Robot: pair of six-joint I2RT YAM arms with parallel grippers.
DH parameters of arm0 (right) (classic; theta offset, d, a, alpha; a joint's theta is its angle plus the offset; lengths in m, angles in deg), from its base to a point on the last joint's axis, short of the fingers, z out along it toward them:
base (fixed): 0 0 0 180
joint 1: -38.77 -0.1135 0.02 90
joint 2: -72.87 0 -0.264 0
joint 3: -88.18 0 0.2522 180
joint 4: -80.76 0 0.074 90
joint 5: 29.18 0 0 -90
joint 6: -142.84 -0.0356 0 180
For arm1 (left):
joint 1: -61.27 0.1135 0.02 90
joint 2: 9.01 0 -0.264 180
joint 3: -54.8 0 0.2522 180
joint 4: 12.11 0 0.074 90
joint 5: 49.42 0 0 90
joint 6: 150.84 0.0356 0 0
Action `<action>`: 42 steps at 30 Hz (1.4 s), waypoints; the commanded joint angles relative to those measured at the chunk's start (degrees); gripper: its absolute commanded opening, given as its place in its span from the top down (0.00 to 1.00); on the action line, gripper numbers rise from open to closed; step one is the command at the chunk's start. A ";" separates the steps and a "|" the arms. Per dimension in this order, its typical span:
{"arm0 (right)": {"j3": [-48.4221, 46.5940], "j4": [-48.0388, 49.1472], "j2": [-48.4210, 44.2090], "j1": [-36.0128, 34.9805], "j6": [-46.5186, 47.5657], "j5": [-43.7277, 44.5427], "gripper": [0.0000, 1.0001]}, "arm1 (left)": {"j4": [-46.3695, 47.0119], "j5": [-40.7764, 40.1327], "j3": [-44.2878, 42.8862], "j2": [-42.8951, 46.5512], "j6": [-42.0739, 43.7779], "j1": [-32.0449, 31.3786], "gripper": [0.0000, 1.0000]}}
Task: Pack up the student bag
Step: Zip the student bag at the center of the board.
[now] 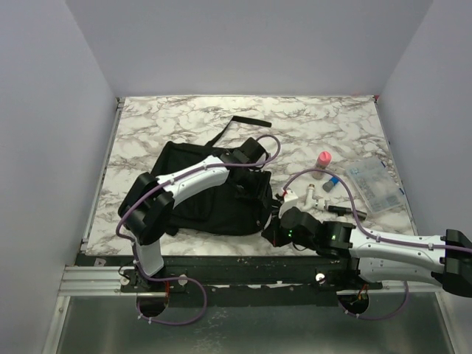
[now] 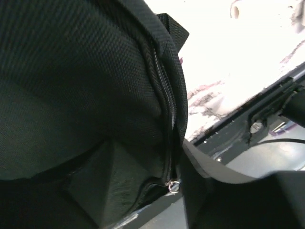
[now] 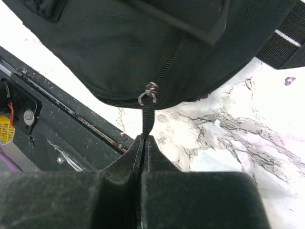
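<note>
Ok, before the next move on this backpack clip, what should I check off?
1. Right gripper shut on the zipper pull strap: ok.
2. Strap joined to the metal slider: ok.
3. Left gripper open, holding nothing: ok.
4. Student bag zipper opened: not ok, it looks closed in both wrist views.
5. Pink bottle and clear case waiting on the table right of the bag: ok.
</note>
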 commanded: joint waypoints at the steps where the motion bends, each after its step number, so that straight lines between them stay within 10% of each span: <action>1: -2.14 -1.18 0.44 -0.31 1.64 2.00 1.00 | 0.88 -2.05 -6.51 -5.46 1.46 0.07 0.57; 6: -4.89 -1.55 3.05 -1.02 5.36 1.00 1.00 | 0.88 -0.74 -12.63 -6.73 -0.33 1.80 1.00; 25: -9.04 33.22 33.94 -11.09 5.47 -1.89 1.00 | 1.39 8.01 -23.09 -1.16 -7.64 9.18 1.00; 30: -8.12 18.87 19.47 -10.59 2.94 6.38 1.00 | 1.41 7.35 -20.80 0.01 -6.96 9.20 1.00; 36: -8.33 -1.37 1.16 -7.35 -3.61 10.31 0.58 | 1.67 7.43 -18.77 0.80 -6.76 9.20 1.00; 42: -13.80 -11.79 -3.13 2.94 -5.58 5.00 0.42 | 1.76 7.45 -18.83 2.05 -6.92 9.20 1.00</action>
